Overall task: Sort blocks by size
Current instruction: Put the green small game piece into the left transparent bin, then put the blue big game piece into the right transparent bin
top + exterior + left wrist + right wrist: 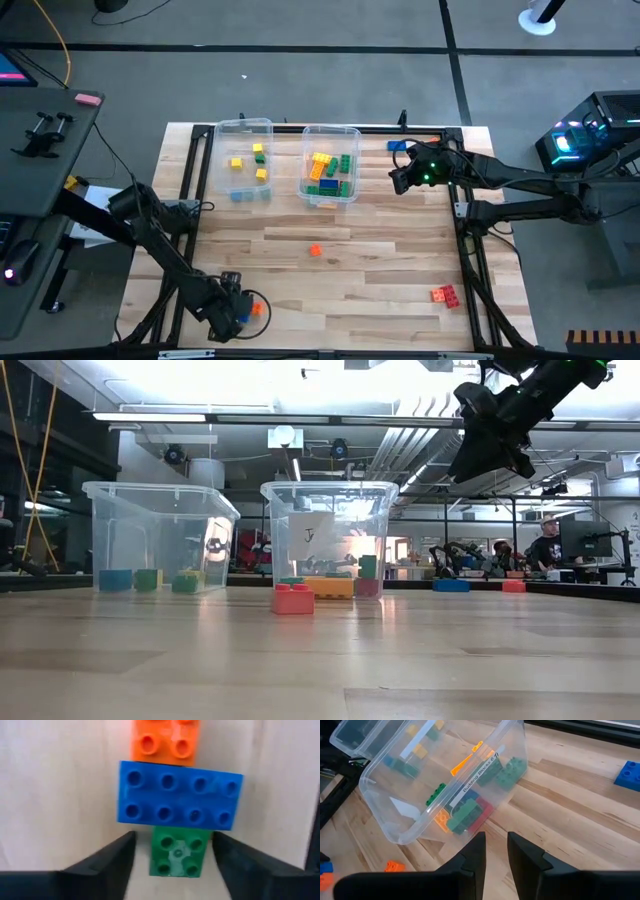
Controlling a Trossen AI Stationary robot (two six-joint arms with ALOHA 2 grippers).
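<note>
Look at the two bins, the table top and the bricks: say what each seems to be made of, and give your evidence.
Bins: clear, glossy plastic by the look; the bricks inside show through the walls.
Table top: pale wood planks, matte; grain and seams visible.
Blue brick, with its orange and green neighbours: moulded plastic, probably smooth; even colour, round studs.
</note>
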